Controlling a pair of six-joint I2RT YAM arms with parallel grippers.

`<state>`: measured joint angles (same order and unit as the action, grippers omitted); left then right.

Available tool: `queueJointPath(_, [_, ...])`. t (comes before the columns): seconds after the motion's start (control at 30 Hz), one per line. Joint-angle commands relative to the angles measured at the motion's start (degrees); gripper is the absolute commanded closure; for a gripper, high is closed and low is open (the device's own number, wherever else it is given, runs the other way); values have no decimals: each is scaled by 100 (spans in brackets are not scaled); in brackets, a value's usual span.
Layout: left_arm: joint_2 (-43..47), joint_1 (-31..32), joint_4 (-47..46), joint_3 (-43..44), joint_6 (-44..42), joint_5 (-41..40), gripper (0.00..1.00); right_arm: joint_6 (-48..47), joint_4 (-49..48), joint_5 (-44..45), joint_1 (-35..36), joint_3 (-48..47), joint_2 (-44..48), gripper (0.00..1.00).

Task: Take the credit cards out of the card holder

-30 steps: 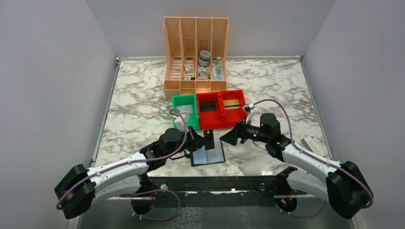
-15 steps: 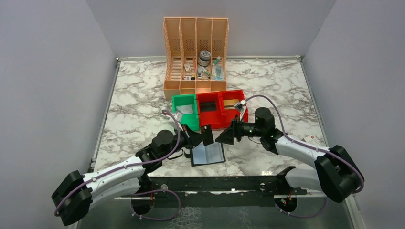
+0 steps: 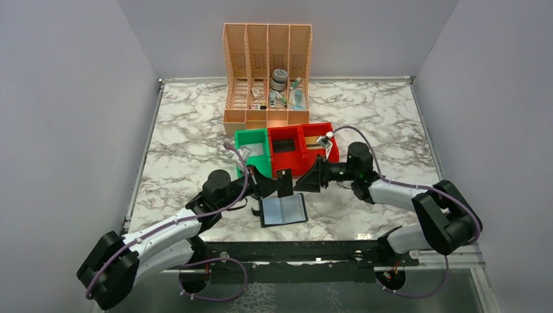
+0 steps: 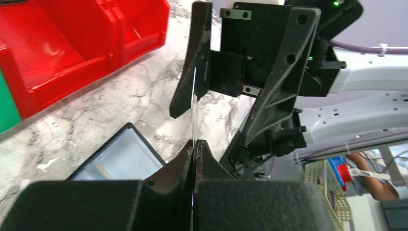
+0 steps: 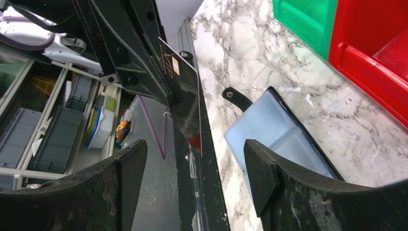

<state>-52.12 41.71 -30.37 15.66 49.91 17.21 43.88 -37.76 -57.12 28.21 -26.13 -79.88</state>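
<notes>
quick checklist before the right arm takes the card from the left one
1. Left gripper clamped on the dark card: ok.
2. Right gripper open for the card: ok.
3. Card inside the gap between the right gripper's jaws: cannot tell. The right wrist view shows it ahead of the gap, but the left wrist view shows it close against one finger.
4. Card lifted clear of the card holder: ok, the holder lies open below.
5. Other cards left in the holder: cannot tell.
</notes>
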Motion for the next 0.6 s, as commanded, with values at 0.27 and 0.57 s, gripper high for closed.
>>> queueJointPath(0.27, [-37,-100,-1097,-169,414,650,100,97,-327,-393,-8,-347,6,30])
queueJointPath(0.57, [-112,-111,-1109,7,601,645,100,241,-224,-392,-10,-326,223,37])
